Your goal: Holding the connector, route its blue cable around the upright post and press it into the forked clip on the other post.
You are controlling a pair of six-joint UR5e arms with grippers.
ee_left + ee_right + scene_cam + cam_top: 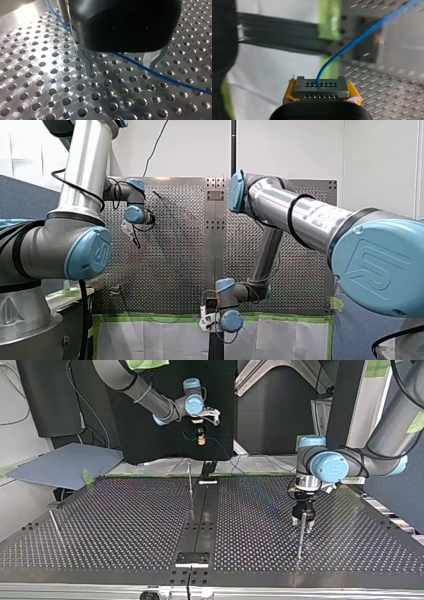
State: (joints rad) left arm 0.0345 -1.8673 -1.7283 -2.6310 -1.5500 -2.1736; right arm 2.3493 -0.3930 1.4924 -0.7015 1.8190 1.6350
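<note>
Pads, yellow ones, on my right gripper squeeze the connector from both sides. The blue cable comes out of its face and runs away ahead of the gripper. My left gripper has its metal fingers spread wide apart, tips close to the table, holding nothing, and the cable runs between them. In the top view it hangs at the right, just beside a thin post.

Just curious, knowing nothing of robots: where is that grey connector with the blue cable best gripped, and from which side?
By its two short ends, from behind, opposite the face the blue cable leaves. The connector is a flat block, so those ends seat the pads and the cable runs free. The right hand holds it so.
</note>
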